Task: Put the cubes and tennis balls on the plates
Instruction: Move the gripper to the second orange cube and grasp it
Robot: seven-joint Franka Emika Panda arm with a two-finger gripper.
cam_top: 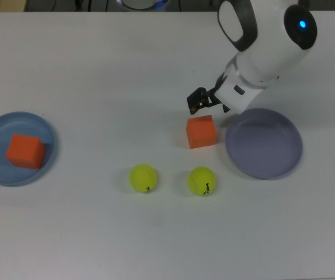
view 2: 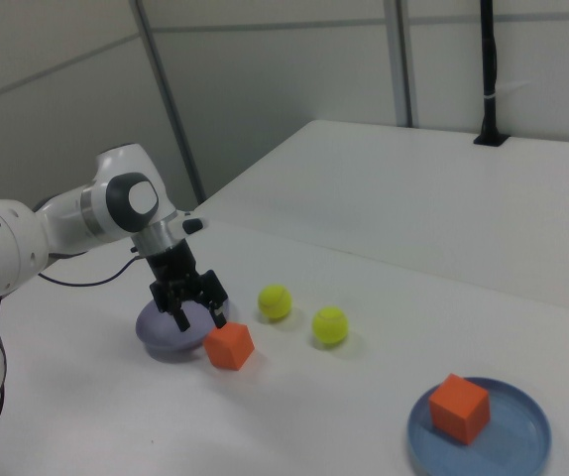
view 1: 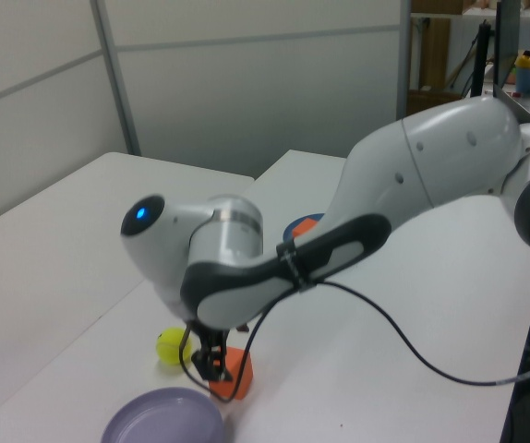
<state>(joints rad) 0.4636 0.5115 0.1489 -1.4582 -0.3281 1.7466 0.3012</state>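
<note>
Gripper (view 2: 194, 305) spread, empty, just above loose cube (cam_top: 201, 131) beside purple plate (cam_top: 264, 143): centre over cube, square fingers to its faces, drop, then pinch.

arm: my white arm (view 1: 403, 175) reaches across the scene, elbow high, wrist bent down | gripper (view 2: 195, 310): points down, low over the table, at the right view's left | fingers (view 2: 216, 308): spread apart, nothing between them | cable (view 1: 403, 341): hangs in a loop from my forearm
</note>
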